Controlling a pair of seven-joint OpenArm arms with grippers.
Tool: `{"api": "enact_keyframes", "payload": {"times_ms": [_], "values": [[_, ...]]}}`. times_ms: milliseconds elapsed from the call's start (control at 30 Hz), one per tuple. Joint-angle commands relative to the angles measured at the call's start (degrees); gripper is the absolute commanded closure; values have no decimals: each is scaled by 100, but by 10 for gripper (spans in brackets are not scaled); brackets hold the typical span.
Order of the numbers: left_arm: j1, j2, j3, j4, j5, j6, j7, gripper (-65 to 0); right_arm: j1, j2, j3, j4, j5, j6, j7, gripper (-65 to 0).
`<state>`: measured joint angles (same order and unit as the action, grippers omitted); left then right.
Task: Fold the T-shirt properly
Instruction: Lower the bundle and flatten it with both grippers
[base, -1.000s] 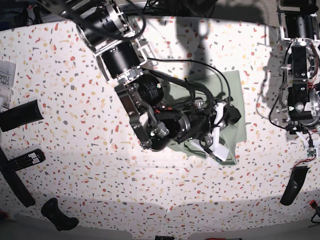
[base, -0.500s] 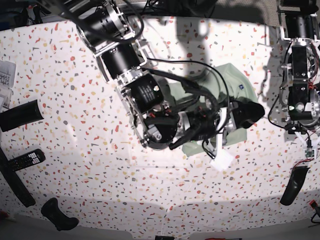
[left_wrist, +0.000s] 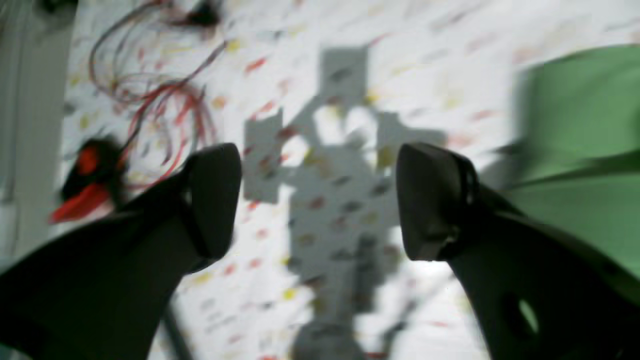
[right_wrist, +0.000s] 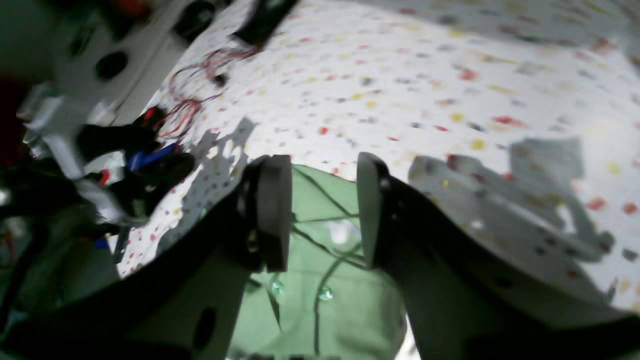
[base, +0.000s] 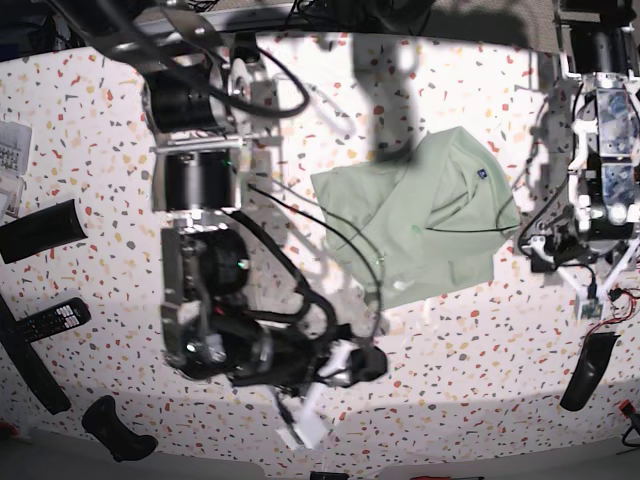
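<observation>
Bare speckled table (base: 480, 380) open along the near side, right of centre. Middle right taken up by the folded T-shirt (base: 420, 215), crossed by a thin black cable (base: 300, 215). Left half blocked by the right arm (base: 205, 270), right gripper (base: 350, 365) low at near centre, jaws apart over cloth in its wrist view. Far left edge crowded by black remote (base: 50, 322) and dark handles (base: 40, 230). Right edge narrowed by left arm (base: 600, 150), left gripper (left_wrist: 320, 200) wide apart, red wires (left_wrist: 165, 100) beyond.

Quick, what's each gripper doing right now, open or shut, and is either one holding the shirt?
Left gripper: open, holding nothing.
Right gripper: open, holding nothing; the T-shirt lies loose on the table.
</observation>
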<state>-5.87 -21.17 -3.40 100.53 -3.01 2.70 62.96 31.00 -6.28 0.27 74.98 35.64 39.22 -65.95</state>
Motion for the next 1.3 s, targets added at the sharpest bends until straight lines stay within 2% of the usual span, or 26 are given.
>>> {"api": "enact_keyframes", "payload": {"times_ms": [0,133,233,300,400,533,600,633,700,767,867,967,1167,1233,1267], "values": [[-66,-76,-31,378,-186,-72,-221,-448,144,160,101,94,28,78,98,-212],[450,-66,-31,1270,-1554,-741,-376,-448,-105,920,354,94,7,78,98,-212],[1005,-4,-31,1558,-2490,-1307,-730,-448,-330,1401,518,94,13,78,107,-212],[1309,129,-31,1690,-2675,-1644,-890,-448,-450,1646,579,94,11,78,133,-212],[1628,365,-31,1827,-2846,-1744,-944,-448,-553,1930,577,94,35,78,181,-212],[1947,603,-24,2013,-3340,-2151,-804,-448,-546,2074,577,94,52,78,205,-212],[2109,717,-22,2022,-3497,-2463,-741,-448,-542,2070,575,94,103,78,238,-212],[2186,765,-22,2011,-3370,-2527,-791,-448,-542,2070,570,94,190,78,254,-212],[2299,800,-22,1954,-2691,-2518,-1163,-448,-542,2057,573,94,417,78,247,-212],[2315,796,-22,1790,-2135,-2343,-1471,-448,-542,2017,570,94,623,78,232,-212],[2282,796,-22,1497,-2044,-2293,-1567,-448,-544,1899,566,94,1069,78,195,-212],[2282,796,-22,1069,-2035,-2291,-1681,-448,-544,1613,566,94,1473,78,197,-212],[2284,796,-22,282,-2035,-2293,-1639,-448,-544,831,280,85,1375,78,221,-212],[2286,796,-22,240,-2039,-2291,-1633,-448,-544,612,-42,83,1045,78,575,-212],[2286,796,-22,243,-2039,-2291,-1633,-448,-544,501,-234,46,699,78,957,-212]]}}
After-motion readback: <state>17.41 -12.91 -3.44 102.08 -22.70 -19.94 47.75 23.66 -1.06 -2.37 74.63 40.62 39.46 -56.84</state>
